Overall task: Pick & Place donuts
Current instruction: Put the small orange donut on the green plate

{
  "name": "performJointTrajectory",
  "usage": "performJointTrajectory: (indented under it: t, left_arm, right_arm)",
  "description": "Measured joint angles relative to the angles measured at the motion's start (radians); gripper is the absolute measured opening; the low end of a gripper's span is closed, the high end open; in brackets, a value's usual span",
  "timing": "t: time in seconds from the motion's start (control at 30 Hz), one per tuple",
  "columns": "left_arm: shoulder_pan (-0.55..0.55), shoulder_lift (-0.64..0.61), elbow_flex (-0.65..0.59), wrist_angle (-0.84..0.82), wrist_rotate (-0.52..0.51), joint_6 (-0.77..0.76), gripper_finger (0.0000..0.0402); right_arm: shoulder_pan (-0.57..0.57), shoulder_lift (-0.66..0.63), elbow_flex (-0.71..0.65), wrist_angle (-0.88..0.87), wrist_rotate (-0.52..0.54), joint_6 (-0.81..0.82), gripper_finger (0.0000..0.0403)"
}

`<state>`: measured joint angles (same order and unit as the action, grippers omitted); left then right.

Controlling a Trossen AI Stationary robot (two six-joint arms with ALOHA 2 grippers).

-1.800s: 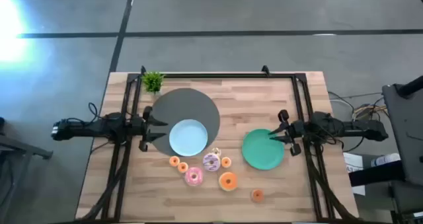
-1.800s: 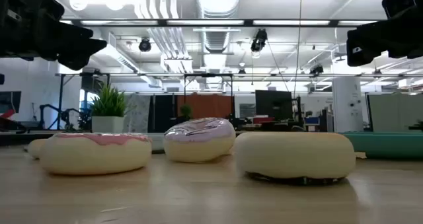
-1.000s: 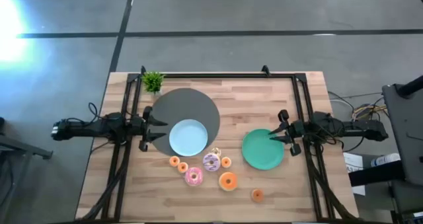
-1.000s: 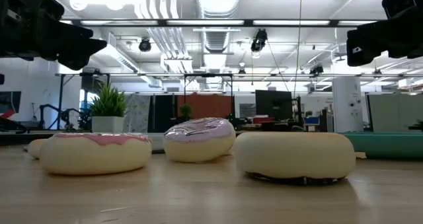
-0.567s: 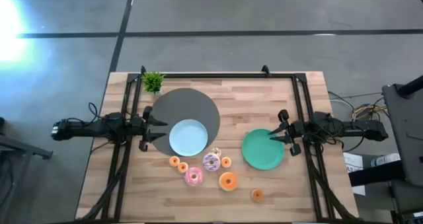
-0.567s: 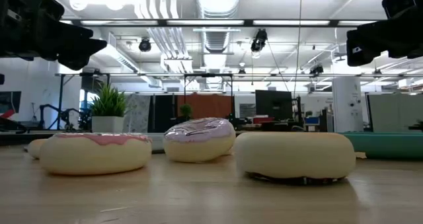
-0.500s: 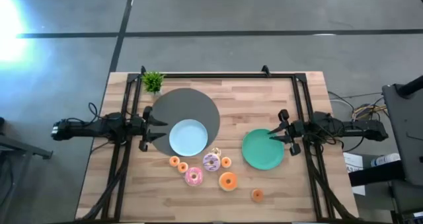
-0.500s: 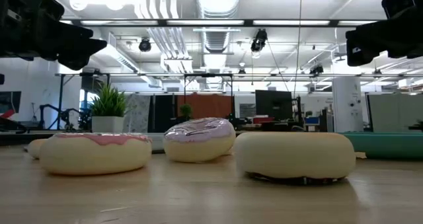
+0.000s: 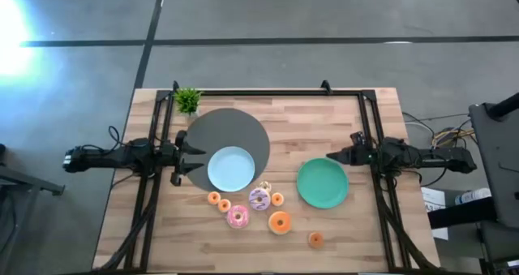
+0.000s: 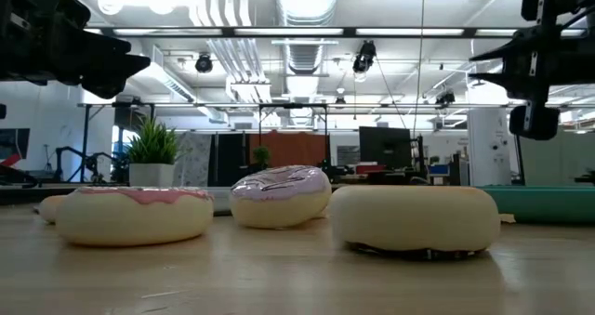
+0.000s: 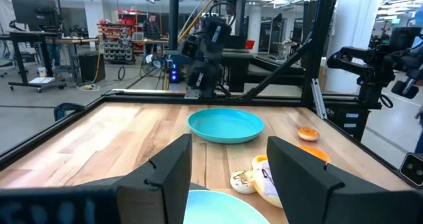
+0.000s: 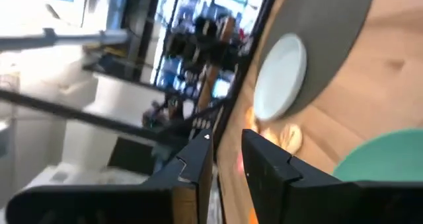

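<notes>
Several small donuts lie flat on the wooden table near its front: pink [image 9: 238,217], lilac [image 9: 259,198], orange [image 9: 280,222], a smaller one [image 9: 315,240] and other small orange ones [image 9: 214,198]. In the low view the pink [image 10: 135,215], lilac [image 10: 281,196] and pale-sided [image 10: 416,217] donuts fill the foreground. My left gripper [image 9: 190,163] [image 11: 228,178] hovers open beside the light-blue plate's left edge. My right gripper [image 9: 329,158] [image 12: 228,164], open and rolled onto its side, hangs over the green plate's far rim. Neither touches anything.
The light-blue plate [image 9: 232,169] sits on a dark grey round mat [image 9: 227,133]. The green plate [image 9: 323,186] lies to the right of the donuts. A small potted plant [image 9: 187,100] stands at the far left corner. A black frame [image 9: 268,92] borders the table.
My right gripper has rolled about a quarter turn about its own axis, so its fingers no longer spread side by side in the high view, and its tip now reaches a little farther toward the table's left over the green plate's far rim. The donuts have not moved.
</notes>
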<state>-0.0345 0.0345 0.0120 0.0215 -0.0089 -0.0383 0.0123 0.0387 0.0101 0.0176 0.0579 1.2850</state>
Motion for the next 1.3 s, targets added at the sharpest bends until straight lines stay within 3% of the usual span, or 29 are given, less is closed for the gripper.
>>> performJointTrajectory:
  t: [0.2, 0.33, 0.43, 0.67, 0.9, 0.97, 1.1, 1.3]
  left_arm:
    - [0.000, 0.000, 0.000, 0.000, 0.000, 0.000, 0.0171]
    - [0.000, 0.000, 0.000, 0.000, 0.000, 0.000, 0.0171]
    - [0.000, 0.000, 0.000, 0.000, 0.000, 0.000, 0.0171]
    - [0.000, 0.000, 0.000, 0.000, 0.000, 0.000, 0.0171]
    - [0.000, 0.000, 0.000, 0.000, 0.000, 0.000, 0.0171]
    - [0.000, 0.000, 0.000, 0.000, 0.000, 0.000, 0.0171]
    - [0.000, 0.000, 0.000, -0.001, 0.000, 0.000, 0.0171]
    - [0.000, 0.000, 0.000, -0.003, 0.001, 0.000, 0.0171]
  right_arm:
    - [0.001, 0.004, 0.000, 0.074, 0.018, 0.106, 0.0079]
    - [0.033, 0.067, 0.001, 0.109, -0.193, 0.023, 0.0083]
    - [0.111, 0.156, 0.041, 0.057, -0.208, 0.003, 0.0088]
    - [0.358, 0.512, 0.323, -0.318, -0.072, -0.090, 0.0112]
    - [0.516, 0.954, 0.577, -0.672, -0.059, -0.165, 0.0148]
    - [0.545, 1.064, 0.647, -0.675, -0.062, -0.186, 0.0152]
    - [0.625, 1.252, 0.818, -0.677, -0.059, -0.392, 0.0153]
    - [0.733, 1.538, 1.060, -0.853, -0.054, -0.657, 0.0156]
